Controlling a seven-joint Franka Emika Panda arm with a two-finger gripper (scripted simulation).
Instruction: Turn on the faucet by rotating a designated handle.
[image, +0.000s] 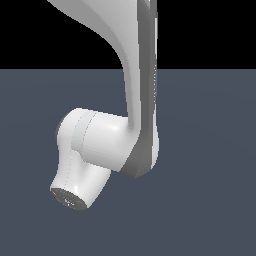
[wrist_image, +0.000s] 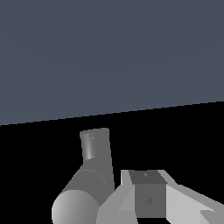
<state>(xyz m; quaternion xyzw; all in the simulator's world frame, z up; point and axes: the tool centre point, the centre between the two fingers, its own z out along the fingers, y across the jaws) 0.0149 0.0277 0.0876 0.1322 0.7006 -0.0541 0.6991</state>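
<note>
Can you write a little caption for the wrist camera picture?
Wrist view: a grey cylindrical faucet part sits right beside the robot's gripper, above a slate-blue floor.

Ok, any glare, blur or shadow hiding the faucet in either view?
Exterior view: sharp, evenly lit, no cast shadows, but the robot arm fills the frame and no faucet shows. Wrist view: sharp; a soft highlight on the grey cylinder, the fingers cropped at the edge.

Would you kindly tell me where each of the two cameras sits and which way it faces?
Exterior view: off the arm and close to it, looking across a blue-grey floor to a black background; only white robot arm links show, no faucet.
Wrist view: on the wrist, looking past the gripper at a grey cylindrical faucet part close by.
Shared: the blue-grey floor and black background; no object appears in both.
</note>
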